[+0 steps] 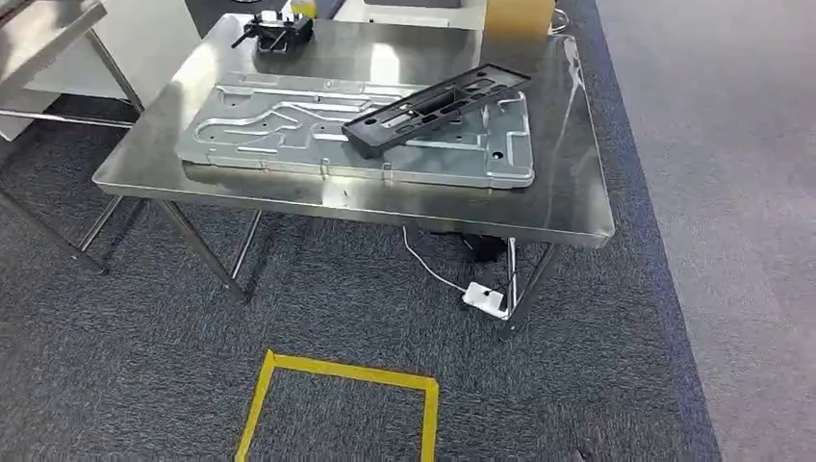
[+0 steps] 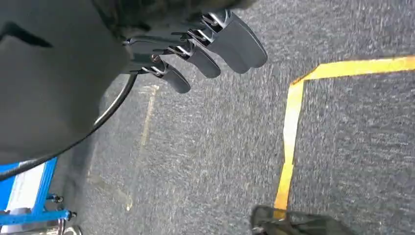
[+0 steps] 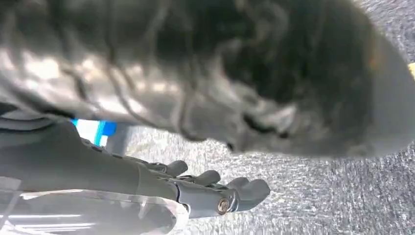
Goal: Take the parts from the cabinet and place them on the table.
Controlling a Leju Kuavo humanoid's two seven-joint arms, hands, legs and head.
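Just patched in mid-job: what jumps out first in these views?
A steel table carries a big silver panel with a black frame lying slantwise across its right half. On the carpet in front, yellow tape marks a square. The left hand hangs over the carpet with fingers apart, holding nothing; the right hand shows nothing in its fingers.

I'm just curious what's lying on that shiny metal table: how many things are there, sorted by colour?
Silver-grey: 1, the flat metal panel.
Black: 2, the long black frame lying across the panel, and a small black fixture at the table's far edge.
Total: 3.
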